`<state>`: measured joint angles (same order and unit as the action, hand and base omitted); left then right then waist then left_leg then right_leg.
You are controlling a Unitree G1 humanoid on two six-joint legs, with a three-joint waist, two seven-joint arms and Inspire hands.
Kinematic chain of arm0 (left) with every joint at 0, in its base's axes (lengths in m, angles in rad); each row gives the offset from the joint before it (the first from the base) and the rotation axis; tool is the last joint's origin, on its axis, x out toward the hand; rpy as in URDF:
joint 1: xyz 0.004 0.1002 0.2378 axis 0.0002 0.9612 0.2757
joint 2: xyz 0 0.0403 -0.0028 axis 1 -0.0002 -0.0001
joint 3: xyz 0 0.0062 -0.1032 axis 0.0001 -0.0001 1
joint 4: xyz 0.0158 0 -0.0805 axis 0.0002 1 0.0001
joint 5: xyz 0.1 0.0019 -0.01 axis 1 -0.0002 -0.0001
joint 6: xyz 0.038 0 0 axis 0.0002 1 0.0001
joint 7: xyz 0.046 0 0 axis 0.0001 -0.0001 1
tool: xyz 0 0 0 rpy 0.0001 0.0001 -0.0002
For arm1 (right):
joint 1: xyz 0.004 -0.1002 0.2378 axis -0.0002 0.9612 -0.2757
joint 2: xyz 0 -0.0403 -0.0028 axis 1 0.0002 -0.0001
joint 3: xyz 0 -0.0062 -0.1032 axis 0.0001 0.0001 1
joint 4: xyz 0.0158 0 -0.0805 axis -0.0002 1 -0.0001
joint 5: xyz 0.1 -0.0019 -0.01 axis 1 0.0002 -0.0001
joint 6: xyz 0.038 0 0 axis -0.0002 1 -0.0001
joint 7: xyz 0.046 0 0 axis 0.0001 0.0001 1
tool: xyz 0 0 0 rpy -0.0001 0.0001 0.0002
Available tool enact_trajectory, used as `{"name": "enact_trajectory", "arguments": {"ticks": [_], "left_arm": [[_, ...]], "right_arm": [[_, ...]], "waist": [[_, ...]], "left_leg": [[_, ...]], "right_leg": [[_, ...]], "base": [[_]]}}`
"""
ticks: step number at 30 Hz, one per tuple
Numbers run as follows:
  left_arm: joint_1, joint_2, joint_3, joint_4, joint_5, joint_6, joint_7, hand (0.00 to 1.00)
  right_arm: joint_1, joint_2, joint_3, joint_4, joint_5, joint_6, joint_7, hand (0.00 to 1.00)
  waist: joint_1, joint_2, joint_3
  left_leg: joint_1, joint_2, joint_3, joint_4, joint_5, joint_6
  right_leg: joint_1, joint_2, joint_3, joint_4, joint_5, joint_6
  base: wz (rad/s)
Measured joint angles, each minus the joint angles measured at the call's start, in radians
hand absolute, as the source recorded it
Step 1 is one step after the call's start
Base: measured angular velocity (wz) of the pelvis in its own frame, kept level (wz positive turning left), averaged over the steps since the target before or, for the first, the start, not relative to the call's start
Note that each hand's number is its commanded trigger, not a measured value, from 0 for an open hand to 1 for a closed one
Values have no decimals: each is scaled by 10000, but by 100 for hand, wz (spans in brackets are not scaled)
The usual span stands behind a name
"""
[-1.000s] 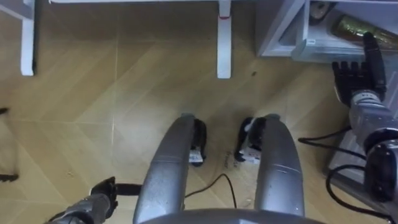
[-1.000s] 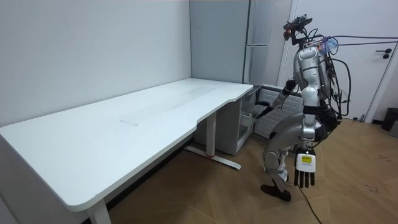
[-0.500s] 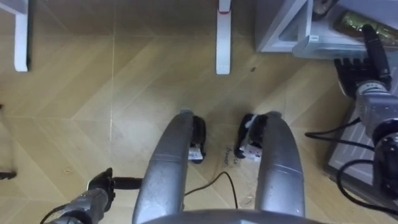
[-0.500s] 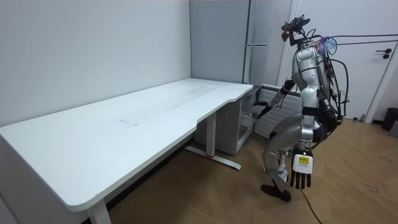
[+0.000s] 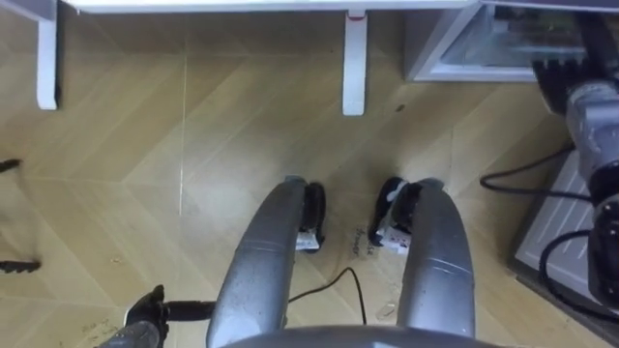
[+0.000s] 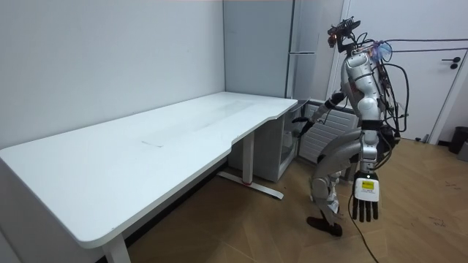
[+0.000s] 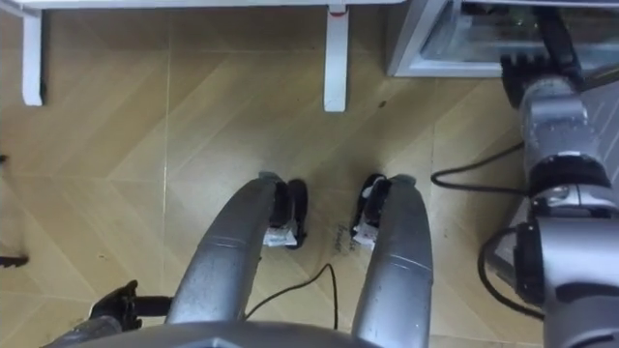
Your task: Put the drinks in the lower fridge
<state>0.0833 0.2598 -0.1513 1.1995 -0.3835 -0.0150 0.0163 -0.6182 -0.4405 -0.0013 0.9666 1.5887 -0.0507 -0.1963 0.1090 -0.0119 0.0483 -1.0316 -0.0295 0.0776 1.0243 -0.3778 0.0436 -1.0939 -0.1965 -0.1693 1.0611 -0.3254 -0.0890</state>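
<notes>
Room view: the robot stands with knees bent at the far end of a long white tabletop (image 6: 146, 139), facing the low fridge (image 6: 289, 146) beside the desk. A tall grey cabinet (image 6: 256, 44) rises behind the fridge. A white door (image 6: 446, 66) and a dark bin (image 6: 461, 139) sit at the room view's right.

Left hand (image 6: 365, 207) hangs low by the leg, well apart from the fridge, with fingers straight, spread and empty.

Right arm reaches forward into the open lower fridge. In the eye views the right hand (image 7: 537, 68) sits at the mouth of the open compartment, and its fingers show below the picture's top edge. It is open and holds nothing.

Drinks: a dark blurred shape (image 7: 484, 19) lies inside the compartment, just beside the right hand. It is too blurred to tell whether it is a bottle or a can, and any print on it is unreadable.

Around: a wooden herringbone floor (image 5: 193, 145) and two white desk legs (image 5: 355, 63) (image 5: 46, 58) at the top of the eye views. The nearer leg stands just left of the fridge wall (image 5: 430, 43). A white ribbed panel (image 5: 551, 242) lies low on the robot's right, beside the right arm.
</notes>
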Motion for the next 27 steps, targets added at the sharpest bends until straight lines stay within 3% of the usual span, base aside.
{"name": "enact_trajectory", "arguments": {"ticks": [3, 8, 21, 25, 27], "left_arm": [[-2, -17, -89, -31, -238, -94, -33, 0], [73, 70, -93, -25, -978, -241, -49, 0], [307, 72, -169, -43, -973, -371, -61, 0], [312, 72, -423, -44, -927, -320, -93, 0], [396, 78, -579, -276, -977, -166, -131, 0]], "right_arm": [[0, -14, 459, -468, -252, 62, -20, 0], [-1, -14, 555, -995, -215, 66, -624, 0], [-1, -13, 540, -1006, -215, 34, -780, 0], [0, -14, 547, -573, -213, 3, -480, 0], [0, -14, 549, 103, -192, -4, 171, 0]], "waist": [[-1, -17, 11], [139, -11, 8], [220, 7, -2], [329, 20, -1], [384, 27, 6]], "left_leg": [[152, 31, -47, -45, -5, -115], [284, 1, -119, -304, 206, -104], [390, -51, -238, -703, 467, -237], [605, -91, -294, -900, 553, -286], [832, -135, -297, -1037, 571, -286]], "right_leg": [[178, 47, -38, -66, -35, 34], [334, -22, -167, -280, -11, 5], [464, -139, -418, -556, 104, -128], [700, -144, -521, -737, 164, -164], [929, -120, -529, -821, 163, -160]], "base": [[-1], [4], [2], [2], [11]]}}
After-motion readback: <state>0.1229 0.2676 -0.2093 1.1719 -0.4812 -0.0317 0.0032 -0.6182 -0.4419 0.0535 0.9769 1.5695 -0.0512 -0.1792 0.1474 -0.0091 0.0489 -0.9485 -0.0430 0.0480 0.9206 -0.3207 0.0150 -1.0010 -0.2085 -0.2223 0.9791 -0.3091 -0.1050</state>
